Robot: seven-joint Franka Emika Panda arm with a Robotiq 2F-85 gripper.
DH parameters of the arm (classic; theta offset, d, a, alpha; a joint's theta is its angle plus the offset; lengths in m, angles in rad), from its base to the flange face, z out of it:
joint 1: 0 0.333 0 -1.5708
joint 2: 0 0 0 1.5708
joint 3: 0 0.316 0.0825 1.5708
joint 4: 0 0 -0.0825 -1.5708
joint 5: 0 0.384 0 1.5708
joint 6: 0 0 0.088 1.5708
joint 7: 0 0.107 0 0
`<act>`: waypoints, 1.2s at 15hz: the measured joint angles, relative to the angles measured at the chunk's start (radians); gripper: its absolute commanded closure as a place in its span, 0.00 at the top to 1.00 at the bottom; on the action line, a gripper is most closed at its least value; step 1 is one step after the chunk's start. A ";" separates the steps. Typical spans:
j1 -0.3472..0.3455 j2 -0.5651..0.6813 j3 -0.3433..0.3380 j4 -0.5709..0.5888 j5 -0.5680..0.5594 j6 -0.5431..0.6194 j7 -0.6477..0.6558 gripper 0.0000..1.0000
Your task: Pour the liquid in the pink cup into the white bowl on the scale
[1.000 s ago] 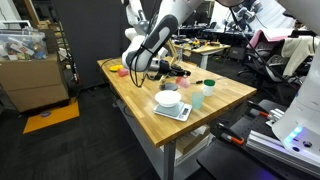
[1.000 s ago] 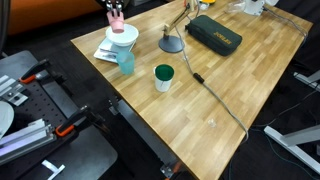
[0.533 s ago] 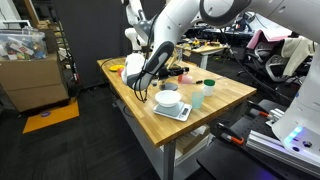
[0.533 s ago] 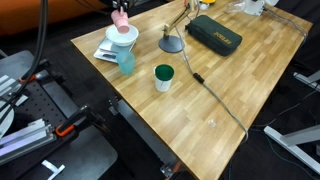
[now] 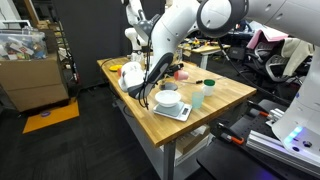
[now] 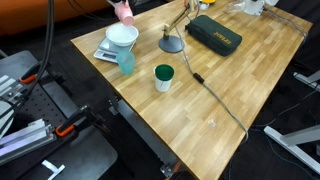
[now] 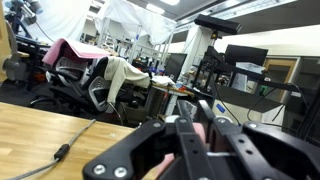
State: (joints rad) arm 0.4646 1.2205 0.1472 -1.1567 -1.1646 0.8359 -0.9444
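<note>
My gripper (image 7: 203,128) is shut on the pink cup (image 7: 199,137), which shows between the dark fingers (image 7: 184,140) in the wrist view. In an exterior view the pink cup (image 6: 124,12) hangs tilted at the top edge, just above the white bowl (image 6: 122,35). The bowl sits on the pale scale (image 6: 106,54) at the table's corner. Bowl (image 5: 168,97) and scale (image 5: 173,111) also show in an exterior view, with the arm bent down beside them. I cannot see any liquid.
A pale mint cup (image 6: 126,63) stands right next to the scale and a green-topped cup (image 6: 164,77) a little further in. A grey lamp base (image 6: 172,43), a dark case (image 6: 213,33) and a cable (image 6: 206,87) lie on the wooden table (image 6: 240,80).
The arm has swung and the wrist has turned. The pink cup has risen a little and tipped over the white bowl. Bowl, scale and the other cups have not moved.
</note>
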 measured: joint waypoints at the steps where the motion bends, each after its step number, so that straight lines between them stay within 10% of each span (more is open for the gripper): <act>1: 0.007 0.012 0.000 0.023 -0.023 0.000 -0.030 0.04; 18: 0.069 0.138 -0.070 0.242 -0.123 -0.019 -0.263 0.04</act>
State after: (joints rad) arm 0.5339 1.3587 0.0776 -0.9152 -1.2880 0.8173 -1.2070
